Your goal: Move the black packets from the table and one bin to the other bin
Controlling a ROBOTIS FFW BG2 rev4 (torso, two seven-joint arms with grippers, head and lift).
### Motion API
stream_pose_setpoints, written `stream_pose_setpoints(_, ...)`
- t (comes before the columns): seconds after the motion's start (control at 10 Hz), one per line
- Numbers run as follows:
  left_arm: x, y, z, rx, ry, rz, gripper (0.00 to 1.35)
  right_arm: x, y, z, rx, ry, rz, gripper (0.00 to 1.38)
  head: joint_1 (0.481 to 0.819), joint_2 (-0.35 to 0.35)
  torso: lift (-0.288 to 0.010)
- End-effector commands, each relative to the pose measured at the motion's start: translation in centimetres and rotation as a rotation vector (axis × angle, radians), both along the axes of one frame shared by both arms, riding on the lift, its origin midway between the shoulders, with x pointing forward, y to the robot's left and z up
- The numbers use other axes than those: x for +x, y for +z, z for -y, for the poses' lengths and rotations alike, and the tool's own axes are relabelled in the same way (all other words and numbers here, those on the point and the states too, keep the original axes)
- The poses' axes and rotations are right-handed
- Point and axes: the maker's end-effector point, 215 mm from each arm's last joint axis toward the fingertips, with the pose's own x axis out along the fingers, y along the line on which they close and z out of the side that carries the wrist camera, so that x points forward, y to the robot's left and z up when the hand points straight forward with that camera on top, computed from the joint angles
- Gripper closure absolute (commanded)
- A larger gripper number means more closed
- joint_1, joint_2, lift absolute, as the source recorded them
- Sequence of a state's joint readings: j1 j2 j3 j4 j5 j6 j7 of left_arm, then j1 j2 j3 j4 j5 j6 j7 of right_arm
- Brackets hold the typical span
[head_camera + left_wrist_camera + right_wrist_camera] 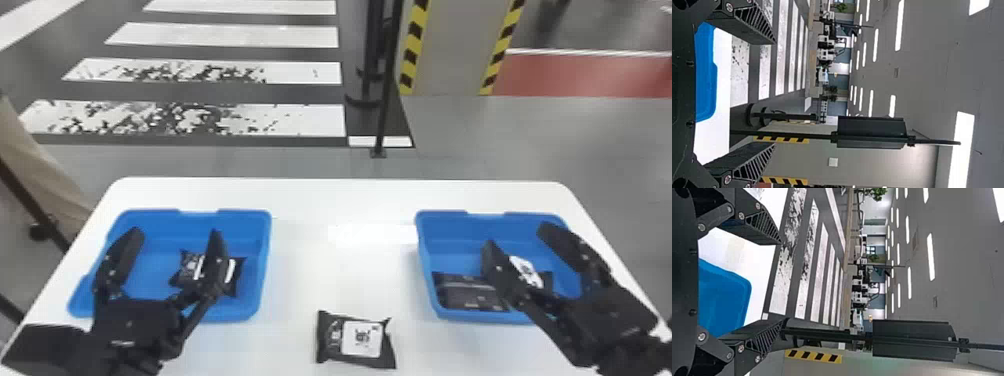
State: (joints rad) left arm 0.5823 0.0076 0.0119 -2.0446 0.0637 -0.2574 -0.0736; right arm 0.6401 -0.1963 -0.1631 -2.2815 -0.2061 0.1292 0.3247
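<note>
Black packet (356,342) lies on the surface (340,200). Left of it is one bin (175,222); right of it, the other bin (450,235). Both hold packets (470,292). It looks light, squishy, maybe slippery: pinch its fat middle. Left claw (176,234) and right claw (517,236) have spread fingers.

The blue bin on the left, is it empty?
Not empty: the left bin has at least one black packet inside.
</note>
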Motion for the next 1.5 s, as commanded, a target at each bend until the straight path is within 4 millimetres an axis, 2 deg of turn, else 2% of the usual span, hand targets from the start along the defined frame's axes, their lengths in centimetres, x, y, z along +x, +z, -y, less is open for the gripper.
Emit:
stream_pose_setpoints(0.0, 0.0, -0.1, 0.1, -0.001, -0.002, -0.003, 0.12, 0.9, -1.4, -3.2, 0.020, 0.093, -0.032, 0.34, 0.695, -0.021, -0.110)
stream_pose_setpoints(0.3, 0.0, -0.3, 0.1, -0.001, -0.002, -0.008, 0.11, 2.6, -6.9, -8.4, 0.011, 0.305, -0.199, 0.34, 0.695, 0.072, -0.110)
stream_pose_setpoints(0.5, 0.0, -0.3, 0.1, -0.001, -0.002, -0.008, 0.12, 2.4, -9.3, -11.8, -0.002, 0.412, -0.278, 0.34, 0.695, 0.102, -0.110)
stream_pose_setpoints(0.7, 0.1, -0.2, 0.2, 0.002, -0.004, -0.008, 0.12, 2.0, -12.7, -16.0, -0.014, 0.560, -0.387, 0.34, 0.695, 0.159, -0.110)
stream_pose_setpoints(0.8, 0.1, -0.3, 0.2, 0.003, -0.005, -0.010, 0.12, 1.5, -14.6, -17.1, -0.019, 0.608, -0.452, 0.34, 0.695, 0.185, -0.110)
stream_pose_setpoints(1.0, 0.1, -0.3, 0.3, 0.000, -0.004, -0.010, 0.12, 0.4, -18.0, -19.0, -0.049, 0.698, -0.570, 0.34, 0.695, 0.215, -0.110)
stream_pose_setpoints(1.1, 0.2, -0.2, 0.3, 0.000, -0.003, -0.008, 0.12, 0.2, -19.0, -19.4, -0.077, 0.724, -0.600, 0.34, 0.695, 0.230, -0.110)
stream_pose_setpoints(1.4, 0.2, -0.3, 0.4, 0.001, -0.003, -0.010, 0.11, 0.1, -20.1, -18.4, -0.189, 0.700, -0.659, 0.34, 0.695, 0.242, -0.110)
